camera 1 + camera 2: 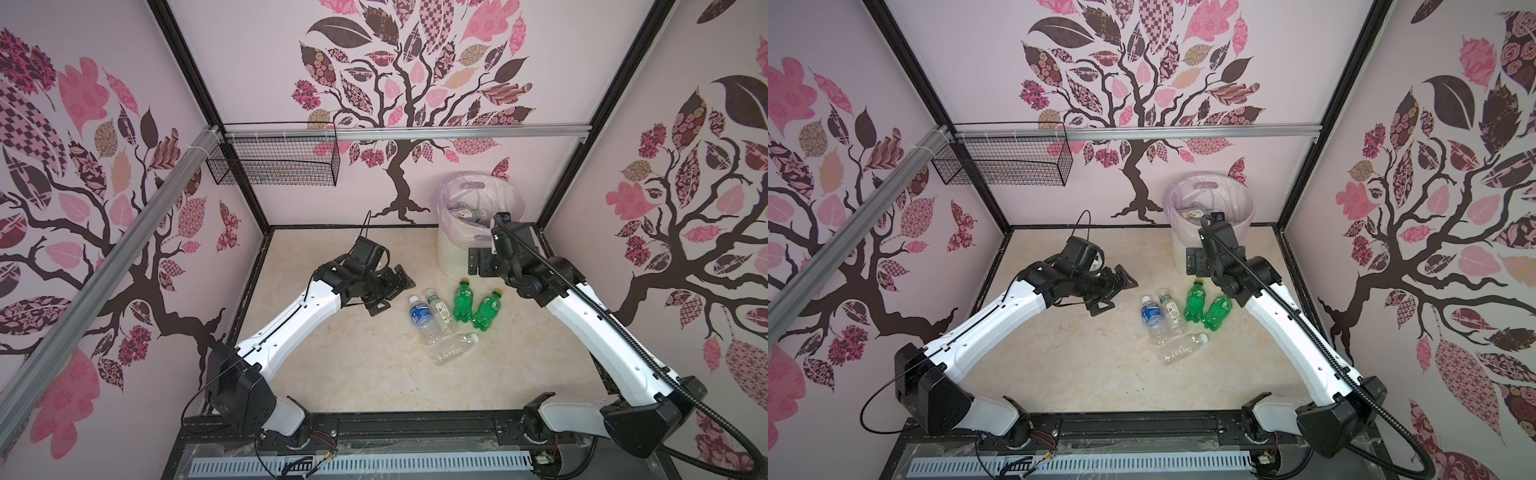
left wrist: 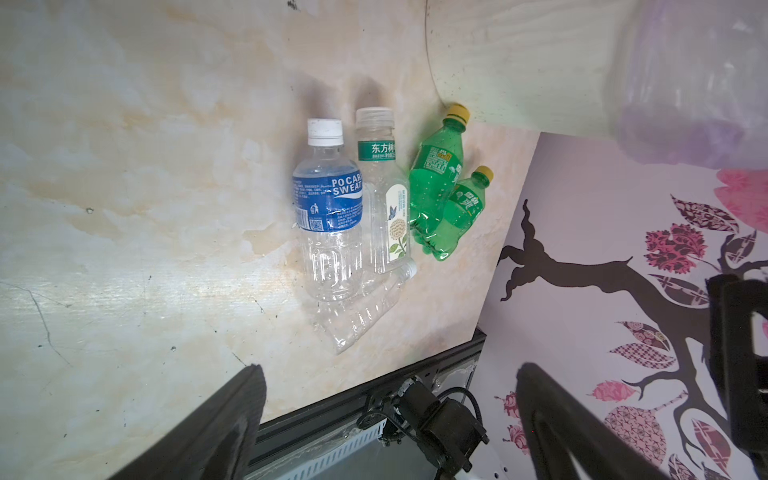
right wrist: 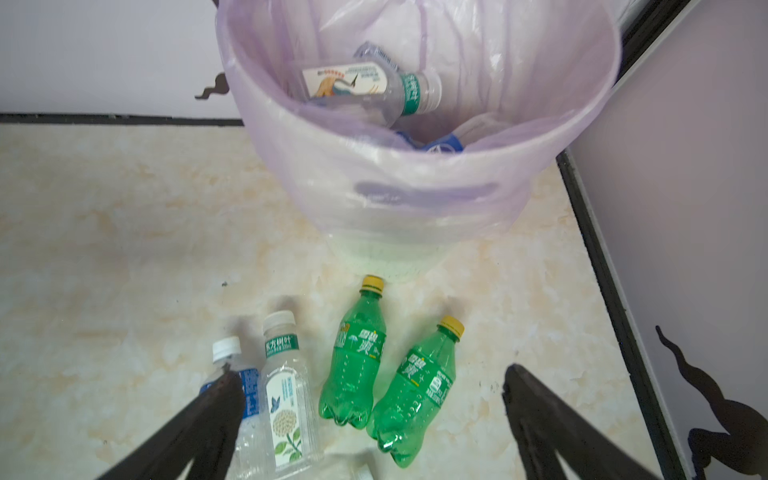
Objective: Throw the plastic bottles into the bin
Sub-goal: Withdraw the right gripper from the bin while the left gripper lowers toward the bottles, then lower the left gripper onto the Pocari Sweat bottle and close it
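Cream-white ribbed plastic bin (image 1: pixel 451 255), round and lined with a translucent pale lilac bag, is shown at the far right of the beige marble-patterned tabletop (image 1: pixel 332 365), close to the back wall. Inside it, in the right wrist view, a clear plastic bottle with a green neck band and picture label (image 3: pixel 374 83) is seen lying on other bottles, among them a blue-labelled bottle (image 3: pixel 440 143). Their number cannot be told, since rim and bag hide the bottom. Part of the task is therefore judged done.

Five bottles lie on the tabletop in a close group just in front of the bin:
- a clear bottle with blue label and white cap (image 1: pixel 422 318)
- beside and touching it, a clear bottle with green band and flower label (image 1: pixel 441 313)
- a green bottle with a yellow cap (image 1: pixel 463 301), its cap almost at the bin's foot
- a second green bottle (image 1: pixel 488 309) alongside the first
- an unlabelled clear bottle (image 1: pixel 453 348), laid crosswise at the bases of the clear pair

The left gripper (image 1: pixel 392 293) is held above the table just left of the group, jaws spread wide and empty. The right gripper (image 3: pixel 372 376) hangs near the bin's front wall, above the group, jaws likewise spread wide with nothing gripped. Five pick-ups are judged to be left, and none is in hand
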`<state>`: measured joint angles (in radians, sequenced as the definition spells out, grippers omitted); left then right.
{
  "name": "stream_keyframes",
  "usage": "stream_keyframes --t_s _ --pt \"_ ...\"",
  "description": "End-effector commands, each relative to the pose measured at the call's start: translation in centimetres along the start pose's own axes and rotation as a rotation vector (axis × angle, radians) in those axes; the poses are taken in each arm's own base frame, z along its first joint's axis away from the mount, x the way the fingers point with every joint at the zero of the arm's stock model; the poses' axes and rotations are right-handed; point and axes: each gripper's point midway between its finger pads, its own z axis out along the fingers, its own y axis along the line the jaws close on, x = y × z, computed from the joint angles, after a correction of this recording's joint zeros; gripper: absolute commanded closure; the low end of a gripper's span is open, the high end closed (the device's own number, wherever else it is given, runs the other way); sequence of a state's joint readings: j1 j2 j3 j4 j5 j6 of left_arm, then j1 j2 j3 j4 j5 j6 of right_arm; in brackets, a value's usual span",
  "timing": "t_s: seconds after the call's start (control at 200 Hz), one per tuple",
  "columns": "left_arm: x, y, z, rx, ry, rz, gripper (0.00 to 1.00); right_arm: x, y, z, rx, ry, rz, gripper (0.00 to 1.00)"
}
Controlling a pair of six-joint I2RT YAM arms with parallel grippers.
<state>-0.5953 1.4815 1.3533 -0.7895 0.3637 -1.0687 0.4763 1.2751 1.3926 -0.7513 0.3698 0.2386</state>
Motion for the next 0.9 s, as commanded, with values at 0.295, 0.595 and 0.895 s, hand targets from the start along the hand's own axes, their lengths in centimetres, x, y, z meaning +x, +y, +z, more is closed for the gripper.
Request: stream_keyframes --t_s 0.295,0.595,0.895 --pt "2.8 1.8 7.0 -0.085 0.161 0.103 0.03 7.5 0.5 0.2 -0.070 0.154 -0.005 0.01" --pt "5.4 3.3 10.7 -0.163 0.229 0.149 0.04 10.2 0.9 0.6 -0.103 0.209 0.076 0.00" --pt "6.1 4.2 13.7 -0.186 0.237 0.144 0.09 11.4 1.4 0.2 -0.146 0.247 0.145 0.01"
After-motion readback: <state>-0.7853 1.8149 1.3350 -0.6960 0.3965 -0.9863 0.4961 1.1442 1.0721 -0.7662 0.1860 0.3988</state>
